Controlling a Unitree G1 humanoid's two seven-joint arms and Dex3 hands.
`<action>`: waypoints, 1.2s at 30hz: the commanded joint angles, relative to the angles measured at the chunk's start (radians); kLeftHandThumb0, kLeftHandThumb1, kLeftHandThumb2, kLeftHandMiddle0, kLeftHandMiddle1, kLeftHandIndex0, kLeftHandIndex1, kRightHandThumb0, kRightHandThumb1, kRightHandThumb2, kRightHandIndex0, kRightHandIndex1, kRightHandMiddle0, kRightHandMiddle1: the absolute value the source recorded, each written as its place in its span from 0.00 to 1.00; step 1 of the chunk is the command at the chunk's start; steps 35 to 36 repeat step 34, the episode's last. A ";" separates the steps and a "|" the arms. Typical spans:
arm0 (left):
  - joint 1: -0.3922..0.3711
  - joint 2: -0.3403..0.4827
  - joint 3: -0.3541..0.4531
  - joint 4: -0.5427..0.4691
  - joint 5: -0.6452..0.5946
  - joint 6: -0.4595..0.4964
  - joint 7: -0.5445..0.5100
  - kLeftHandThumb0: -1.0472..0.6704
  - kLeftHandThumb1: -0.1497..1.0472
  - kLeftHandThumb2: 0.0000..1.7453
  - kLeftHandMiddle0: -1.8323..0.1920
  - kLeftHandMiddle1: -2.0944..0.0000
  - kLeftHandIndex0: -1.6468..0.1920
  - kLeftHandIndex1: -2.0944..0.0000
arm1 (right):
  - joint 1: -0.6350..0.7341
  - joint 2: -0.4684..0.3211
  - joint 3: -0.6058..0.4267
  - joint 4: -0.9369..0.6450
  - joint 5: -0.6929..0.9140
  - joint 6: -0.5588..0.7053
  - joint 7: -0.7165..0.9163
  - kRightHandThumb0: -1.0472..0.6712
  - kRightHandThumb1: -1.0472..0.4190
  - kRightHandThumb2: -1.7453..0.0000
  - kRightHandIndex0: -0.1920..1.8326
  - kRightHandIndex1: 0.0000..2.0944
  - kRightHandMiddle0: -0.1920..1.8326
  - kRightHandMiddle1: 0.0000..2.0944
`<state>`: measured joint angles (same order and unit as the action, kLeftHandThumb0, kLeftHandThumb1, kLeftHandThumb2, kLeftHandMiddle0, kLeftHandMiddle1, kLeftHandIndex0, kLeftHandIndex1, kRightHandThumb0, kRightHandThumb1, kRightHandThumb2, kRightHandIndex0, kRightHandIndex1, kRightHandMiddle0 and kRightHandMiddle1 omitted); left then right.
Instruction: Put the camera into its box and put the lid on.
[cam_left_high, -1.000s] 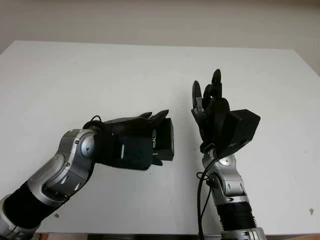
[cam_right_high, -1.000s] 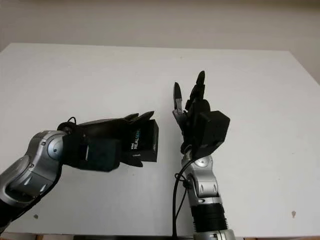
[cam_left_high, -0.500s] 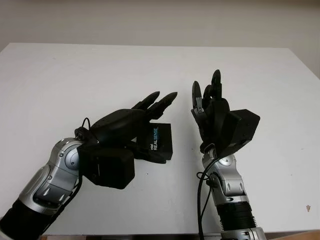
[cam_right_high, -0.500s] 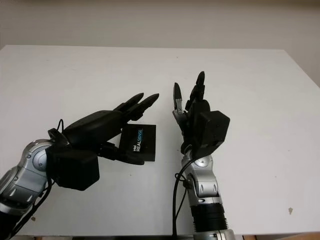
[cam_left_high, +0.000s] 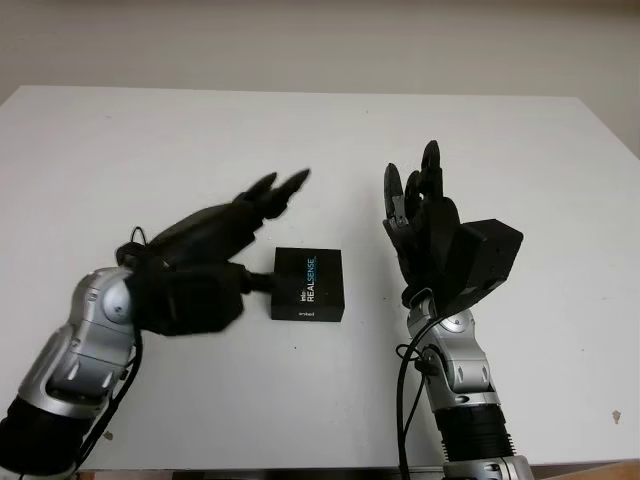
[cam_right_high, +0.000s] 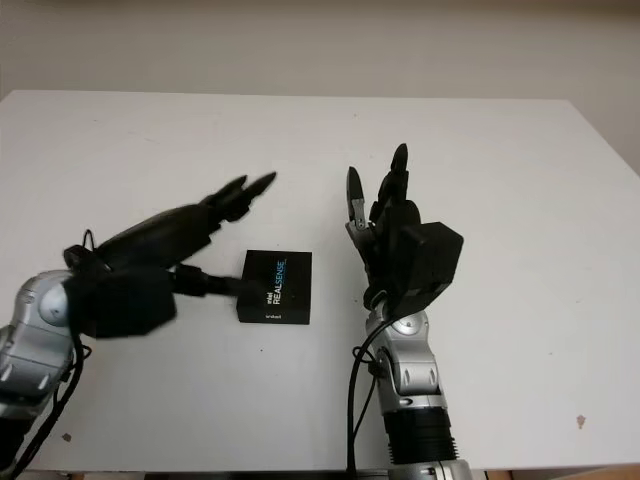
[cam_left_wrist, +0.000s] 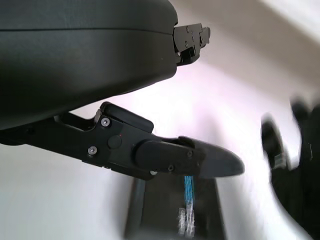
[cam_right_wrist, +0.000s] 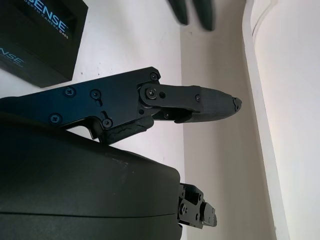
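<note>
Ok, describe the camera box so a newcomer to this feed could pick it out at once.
Look at the white table, then at its near middle, between the two black robot hands. The box lies flat there with its lid on, just off the open left hand. It is a small black square with white and blue lettering on top.

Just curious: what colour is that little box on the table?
Black box, white and blue lettering; clearest from the left eye view.
</note>
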<state>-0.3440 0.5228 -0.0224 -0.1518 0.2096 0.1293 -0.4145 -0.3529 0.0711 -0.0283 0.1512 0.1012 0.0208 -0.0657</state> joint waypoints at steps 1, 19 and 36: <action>-0.037 -0.040 0.042 0.059 -0.037 -0.035 0.049 0.20 1.00 0.26 1.00 1.00 1.00 1.00 | -0.008 -0.014 -0.009 0.009 -0.001 -0.003 0.012 0.23 0.00 0.73 0.01 0.02 0.02 0.03; -0.177 -0.232 0.256 0.617 -0.376 -0.292 0.206 0.18 1.00 0.36 1.00 1.00 1.00 1.00 | -0.092 -0.081 -0.061 0.081 0.017 0.031 0.099 0.26 0.00 0.64 0.00 0.00 0.00 0.00; -0.044 -0.319 0.255 0.431 -0.450 -0.239 0.219 0.18 1.00 0.35 1.00 1.00 1.00 1.00 | -0.107 -0.084 -0.061 0.106 0.001 0.023 0.108 0.26 0.00 0.65 0.00 0.00 0.00 0.00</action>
